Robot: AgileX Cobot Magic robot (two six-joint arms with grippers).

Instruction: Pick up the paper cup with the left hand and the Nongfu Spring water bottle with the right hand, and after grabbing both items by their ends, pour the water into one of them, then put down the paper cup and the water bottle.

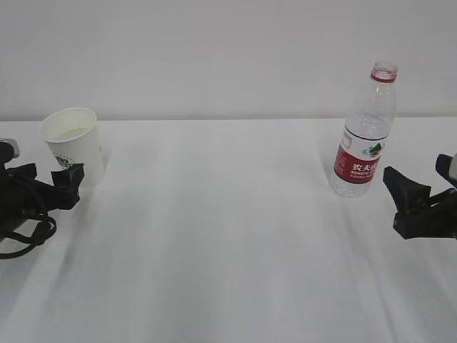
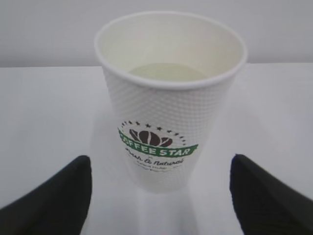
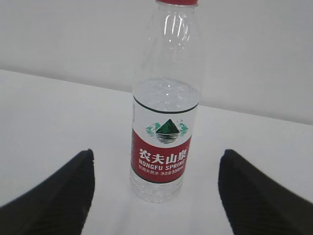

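Observation:
The white paper cup (image 1: 71, 143) with a green logo band stands upright at the far left of the table. In the left wrist view the paper cup (image 2: 168, 107) stands just ahead of my left gripper (image 2: 161, 157), between its wide-open black fingers (image 2: 58, 196), untouched. A pale flat surface shows inside the cup. The capless Nongfu Spring water bottle (image 1: 365, 136) stands upright at the right, with water up to just above its red label. My right gripper (image 3: 156, 152) is open and short of the bottle (image 3: 164, 122), its fingers (image 3: 259, 196) on either side.
A white cloth-covered table (image 1: 228, 236) runs back to a plain white wall (image 1: 214, 50). The left gripper (image 1: 48, 175) sits low at the left edge of the exterior view, the right gripper (image 1: 397, 200) low at the right edge.

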